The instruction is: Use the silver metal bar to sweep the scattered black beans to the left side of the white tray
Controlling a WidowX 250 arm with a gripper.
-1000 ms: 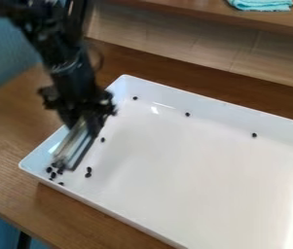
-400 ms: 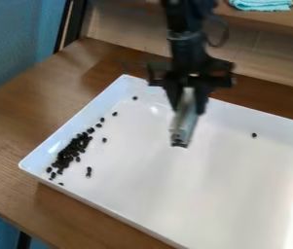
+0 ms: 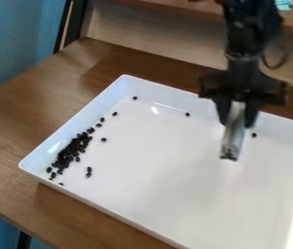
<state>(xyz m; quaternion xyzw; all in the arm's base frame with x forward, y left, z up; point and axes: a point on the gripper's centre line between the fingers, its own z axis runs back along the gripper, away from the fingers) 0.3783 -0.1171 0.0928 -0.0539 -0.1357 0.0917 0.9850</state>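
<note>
The black gripper (image 3: 238, 114) hangs over the right-hand part of the white tray (image 3: 165, 170), shut on a pale, silvery tool (image 3: 234, 133). The tool points downward and ends in a dark tip; whether it touches the tray floor I cannot tell. Small black beans (image 3: 74, 148) lie heaped along the tray's left side, with several loose ones around them. One bean (image 3: 188, 114) sits near the back wall, left of the tool, and another bean (image 3: 254, 134) is just to its right.
The tray's raised rim (image 3: 77, 118) runs around it on a brown wooden table (image 3: 18, 126). Behind are a pale wooden panel (image 3: 168, 46) and a shelf with a turquoise cloth (image 3: 283, 5). A blue surface (image 3: 18, 39) stands at the upper left.
The gripper and its tool have moved from the tray's left side across to the right, uncovering the bean heap. The beans show no clear movement.
</note>
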